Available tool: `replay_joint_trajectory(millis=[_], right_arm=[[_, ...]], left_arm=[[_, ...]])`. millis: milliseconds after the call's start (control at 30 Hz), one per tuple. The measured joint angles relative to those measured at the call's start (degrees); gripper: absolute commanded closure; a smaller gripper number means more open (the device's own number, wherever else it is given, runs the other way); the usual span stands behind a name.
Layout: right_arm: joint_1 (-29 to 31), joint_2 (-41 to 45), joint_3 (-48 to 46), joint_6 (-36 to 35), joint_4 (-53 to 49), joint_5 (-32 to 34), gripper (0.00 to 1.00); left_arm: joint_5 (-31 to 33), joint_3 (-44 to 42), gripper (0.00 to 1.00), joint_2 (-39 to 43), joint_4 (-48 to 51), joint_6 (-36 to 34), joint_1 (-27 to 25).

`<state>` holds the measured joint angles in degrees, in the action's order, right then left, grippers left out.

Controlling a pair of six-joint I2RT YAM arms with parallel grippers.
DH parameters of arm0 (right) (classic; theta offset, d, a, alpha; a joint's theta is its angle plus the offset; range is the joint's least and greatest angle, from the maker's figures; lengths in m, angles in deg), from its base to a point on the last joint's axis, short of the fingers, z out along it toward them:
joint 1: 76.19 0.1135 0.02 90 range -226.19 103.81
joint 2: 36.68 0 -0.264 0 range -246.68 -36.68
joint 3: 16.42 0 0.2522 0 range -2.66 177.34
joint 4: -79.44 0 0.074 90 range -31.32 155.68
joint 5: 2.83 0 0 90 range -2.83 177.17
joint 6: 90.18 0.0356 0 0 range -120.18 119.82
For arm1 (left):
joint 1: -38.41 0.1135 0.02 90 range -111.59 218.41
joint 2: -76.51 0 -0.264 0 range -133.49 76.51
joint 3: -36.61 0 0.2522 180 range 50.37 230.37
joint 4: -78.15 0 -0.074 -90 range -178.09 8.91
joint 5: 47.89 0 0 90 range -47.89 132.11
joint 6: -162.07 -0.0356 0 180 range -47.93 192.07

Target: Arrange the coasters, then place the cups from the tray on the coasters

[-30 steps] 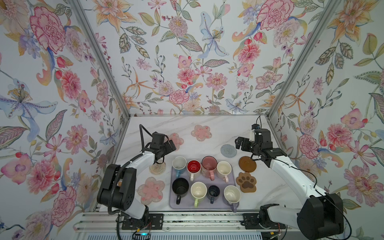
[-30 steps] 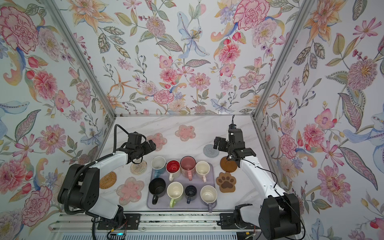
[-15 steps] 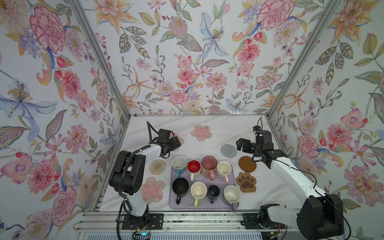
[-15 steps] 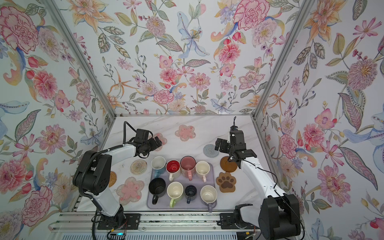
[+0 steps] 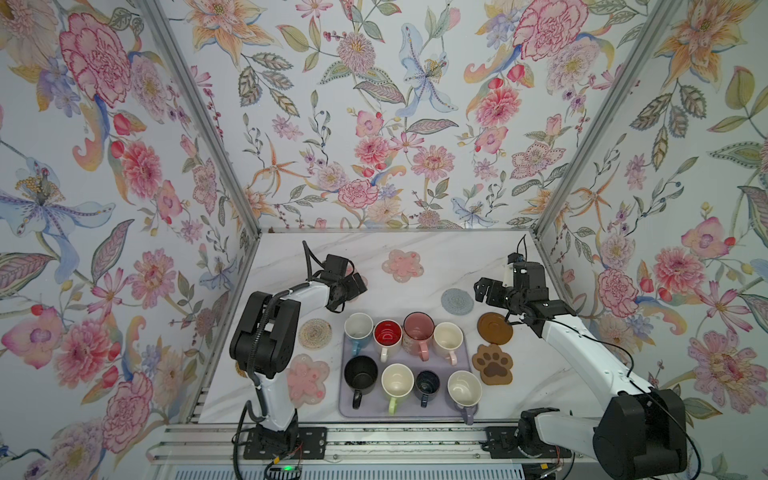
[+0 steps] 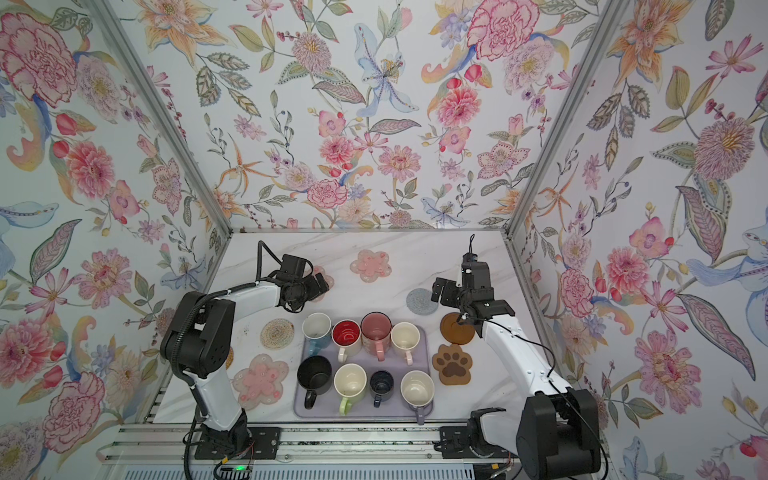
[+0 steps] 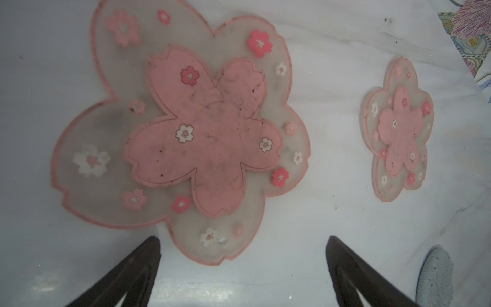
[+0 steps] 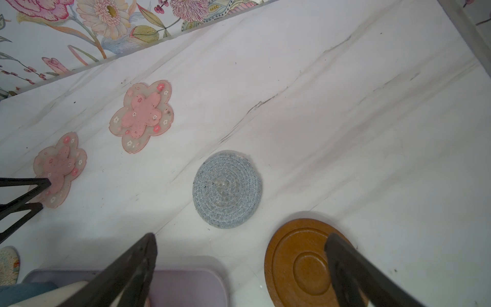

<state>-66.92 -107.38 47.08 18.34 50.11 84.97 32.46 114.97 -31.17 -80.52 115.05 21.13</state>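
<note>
Eight cups stand on the lavender tray (image 5: 345,409), among them the light blue (image 5: 358,327), the black (image 5: 360,374) and the lavender (image 5: 464,388). Coasters lie around it: pink flowers at the back (image 5: 402,266) and front left (image 5: 307,380), a beige woven round (image 5: 315,332), a grey-blue round (image 5: 457,301), a brown disc (image 5: 494,328) and a paw-print (image 5: 493,365). My left gripper (image 5: 359,286) (image 7: 241,239) hangs open just short of another pink flower coaster (image 7: 202,127). My right gripper (image 5: 484,291) (image 8: 239,236) is open and empty above the tray corner (image 8: 186,287) and brown disc (image 8: 300,263).
Floral walls close the marble table on the left, back and right. A tan woven coaster (image 5: 239,370) peeks out behind the left arm's base. The left gripper's fingers (image 8: 24,194) show in the right wrist view beside a flower coaster (image 8: 59,170).
My left gripper has moved a little further toward the back, over the pink flower coaster, and its elbow has swung inward. The right arm has barely moved.
</note>
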Motion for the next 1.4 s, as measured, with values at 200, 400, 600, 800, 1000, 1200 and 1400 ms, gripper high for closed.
replay_joint_trajectory(millis=[200, 400, 600, 800, 1000, 1200, 1400], right_arm=[[-0.4, 0.1, 0.0, 0.0, 0.0, -0.4, 0.01], [-0.8, 0.3, -0.1, 0.0, 0.0, -0.4, 0.01], [-0.9, 0.5, -1.0, 0.0, 0.2, -0.4, 0.01], [-1.6, 0.5, -1.1, 0.2, 0.2, -0.4, 0.01], [-1.7, 0.5, -1.1, 0.4, 0.2, -0.5, 0.01], [-2.0, 0.5, -1.1, 0.4, 0.2, -0.6, 0.01], [-2.0, 0.5, -1.1, 0.7, 0.2, -0.9, 0.01]], left_arm=[[0.0, 2.6, 0.01, -2.1, 0.4, 0.0, -0.2], [0.3, 8.4, 0.01, -6.3, 1.8, -1.4, -0.2], [1.0, 15.1, 0.01, -10.8, 4.1, -3.8, -0.4], [1.1, 23.1, 0.01, -15.7, 7.3, -6.6, -0.8], [1.4, 25.8, 0.01, -17.2, 9.3, -8.7, -1.4], [3.9, 25.7, 0.01, -14.5, 12.0, -12.3, -1.4], [7.1, 25.7, 0.01, -8.0, 13.1, -16.5, -0.3]])
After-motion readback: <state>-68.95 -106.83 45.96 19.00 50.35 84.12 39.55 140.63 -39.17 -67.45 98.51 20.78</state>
